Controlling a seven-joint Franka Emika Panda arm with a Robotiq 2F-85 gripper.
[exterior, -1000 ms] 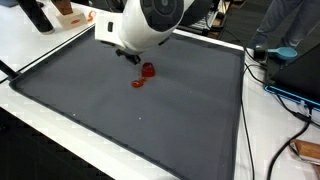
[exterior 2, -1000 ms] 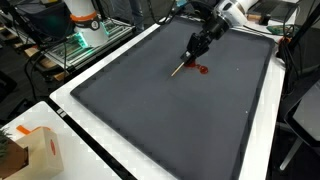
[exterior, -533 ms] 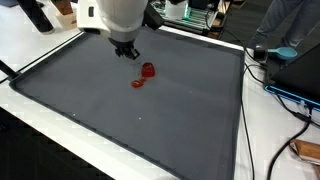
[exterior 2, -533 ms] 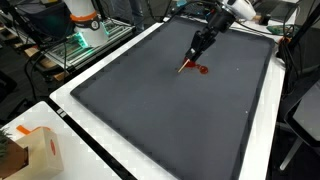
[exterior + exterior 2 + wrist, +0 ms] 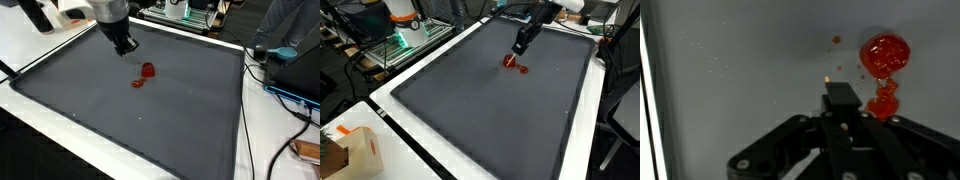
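**Gripper held narrow beside two red pieces on the dark mat**

In the wrist view the gripper (image 5: 842,95) is seen with its fingers drawn together into one dark block; no gap is shown between them, and a thin stick is pinched there. Just past the fingertips, to one side, a smaller red piece (image 5: 883,102) is seen on the mat; a larger red piece (image 5: 885,52) lies right behind it, the two touching or nearly so. Neither piece is touched by the gripper. In both exterior views the gripper (image 5: 126,47) is seen above the dark grey mat (image 5: 180,120), near the red pieces but apart from them; the mat is spread over a white table (image 5: 50,118). A cardboard box (image 5: 358,150) stands on a table corner, well apart from the gripper.
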